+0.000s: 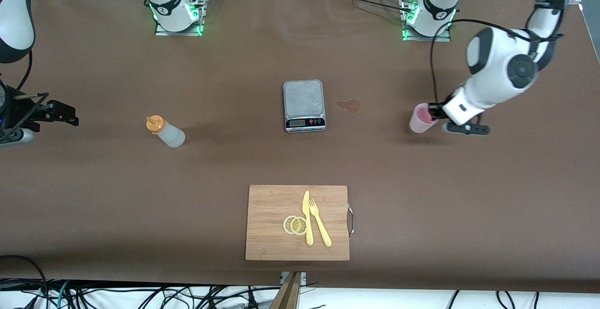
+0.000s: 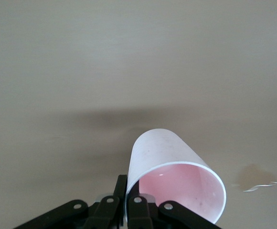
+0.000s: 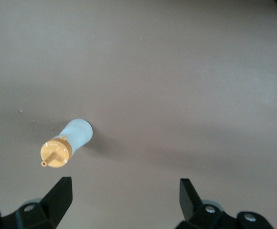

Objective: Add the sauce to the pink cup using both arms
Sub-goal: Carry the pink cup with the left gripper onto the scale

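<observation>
A: While the two arms work at the table's ends, what do we log in the middle?

B: We log a scale [image 1: 304, 106] with a grey plate, standing midway between the arms' ends. A brownish stain [image 1: 349, 105] lies just beside it, toward the left arm's end. Nearer the front camera sits a wooden cutting board [image 1: 272, 215] carrying two lemon slices [image 1: 295, 225], a yellow knife [image 1: 307, 217] and a yellow fork [image 1: 319, 222]. None of these lies between a gripper and its target.

A: Where do we find the containers?

B: The pink cup [image 1: 422, 118] is toward the left arm's end of the table, well apart from the scale. In the left wrist view its inside shows only pink wall; we see no contents. The sauce [image 1: 166, 131] stands on the table toward the right arm's end, orange cap on top, body translucent whitish. We cannot tell its fill level.

A: Tool states?

B: The left gripper [image 2: 125, 202] is clenched on the pink cup's rim, one finger inside the wall and one outside. The right gripper [image 3: 125, 191] is released, jaws spread wide, above the table near the sauce and not touching it.
</observation>
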`<state>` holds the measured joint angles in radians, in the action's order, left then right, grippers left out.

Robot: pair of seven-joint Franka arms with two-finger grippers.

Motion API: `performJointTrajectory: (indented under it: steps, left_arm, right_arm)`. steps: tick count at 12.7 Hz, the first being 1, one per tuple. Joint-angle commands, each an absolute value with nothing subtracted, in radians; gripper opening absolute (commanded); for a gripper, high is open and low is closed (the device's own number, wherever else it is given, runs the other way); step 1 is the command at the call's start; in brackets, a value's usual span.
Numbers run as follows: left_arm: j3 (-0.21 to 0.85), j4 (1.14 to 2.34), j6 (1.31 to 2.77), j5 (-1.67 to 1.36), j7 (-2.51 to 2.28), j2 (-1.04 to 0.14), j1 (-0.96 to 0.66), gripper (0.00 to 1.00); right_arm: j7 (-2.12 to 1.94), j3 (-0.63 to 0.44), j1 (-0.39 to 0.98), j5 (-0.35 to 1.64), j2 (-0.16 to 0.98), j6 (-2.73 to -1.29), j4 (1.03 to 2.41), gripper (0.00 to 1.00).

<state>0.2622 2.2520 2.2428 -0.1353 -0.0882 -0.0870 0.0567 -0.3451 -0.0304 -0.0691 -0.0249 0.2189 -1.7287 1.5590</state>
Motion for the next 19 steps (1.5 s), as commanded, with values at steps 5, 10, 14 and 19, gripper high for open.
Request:
performJointTrajectory:
  steps: [5,10,14,19]
  left_arm:
    - [0.494,2.145,2.214,-0.205,-0.565,-0.149,-0.072,0.00]
    - [0.520,1.988,2.226,-0.206,-0.791,-0.329,-0.234,0.00]
    - [0.511,1.902,2.273,-0.201,-0.838,-0.454,-0.316,0.00]
    - [0.462,1.899,2.301,-0.149,-0.835,-0.488,-0.339,0.00]
  right_arm:
    - [-0.740,-0.026,-0.075,-0.018,0.233,-1.720,1.569,0.99]
    - [-1.042,-0.028,-0.096,0.058,0.274,-1.684,1.595,0.99]
    - [-1.342,-0.028,-0.195,0.216,0.340,-1.683,1.634,0.99]
    - [-1.748,-0.028,-0.314,0.406,0.451,-1.671,1.710,0.99]
